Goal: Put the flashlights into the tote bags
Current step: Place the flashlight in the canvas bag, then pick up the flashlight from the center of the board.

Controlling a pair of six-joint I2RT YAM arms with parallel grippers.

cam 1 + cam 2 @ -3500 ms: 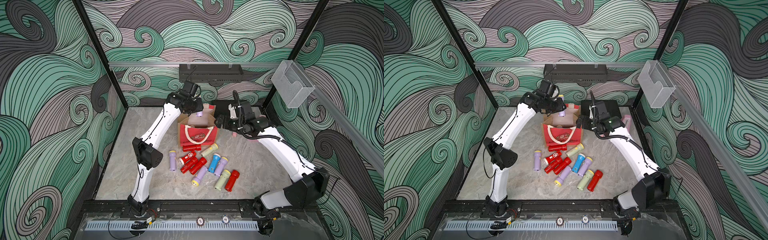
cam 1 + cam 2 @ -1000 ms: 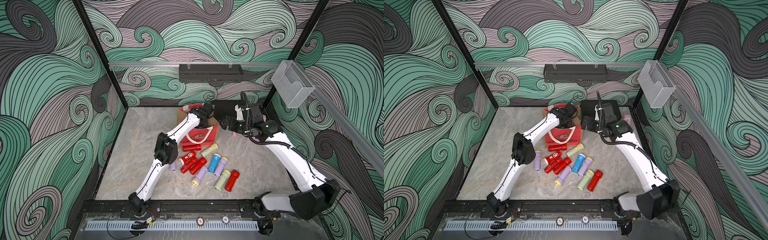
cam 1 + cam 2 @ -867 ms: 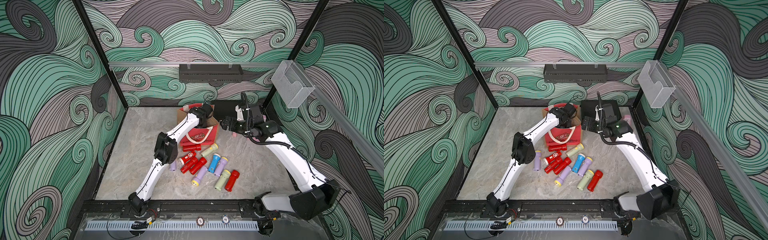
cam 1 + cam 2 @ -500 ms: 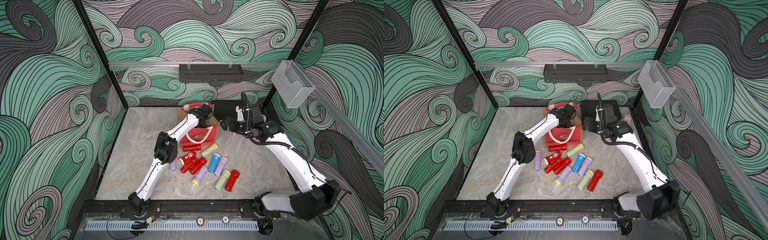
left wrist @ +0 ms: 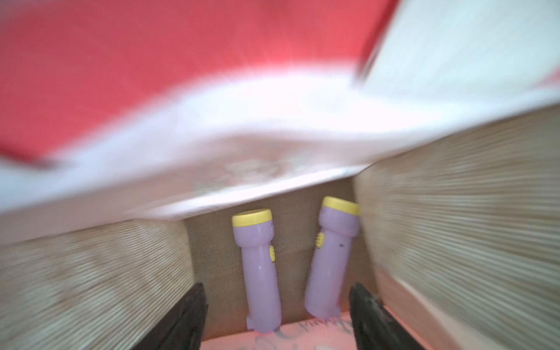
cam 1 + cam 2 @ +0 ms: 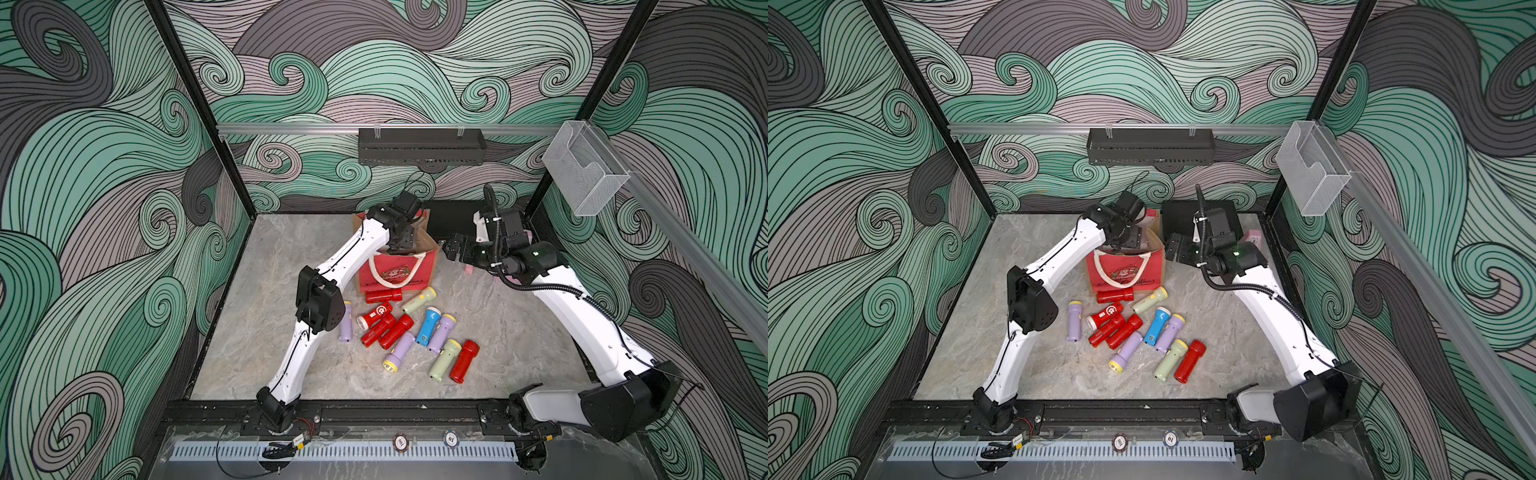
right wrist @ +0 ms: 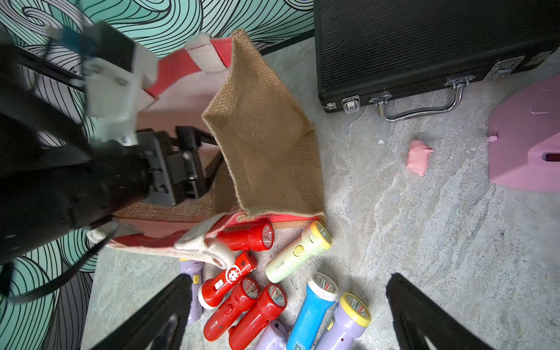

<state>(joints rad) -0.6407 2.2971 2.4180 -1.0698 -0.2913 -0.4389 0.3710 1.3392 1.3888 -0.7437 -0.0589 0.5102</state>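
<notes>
In both top views the left jaws reach down into the bag (image 6: 398, 272), upright so its mouth takes them from above; the loose torches (image 6: 428, 326) lie on the surface (image 6: 266, 291) before the bag, below the right jaws, which hang just beside its tan side. In the left wrist view the left jaws stand spread and empty; two lilac torches (image 5: 260, 266) lie flat on the bag floor between them, touching neither, so we judge that drop done. In the right wrist view the right jaws gape wide, holding nothing, above the loose torches, likely poised for the next pick.
</notes>
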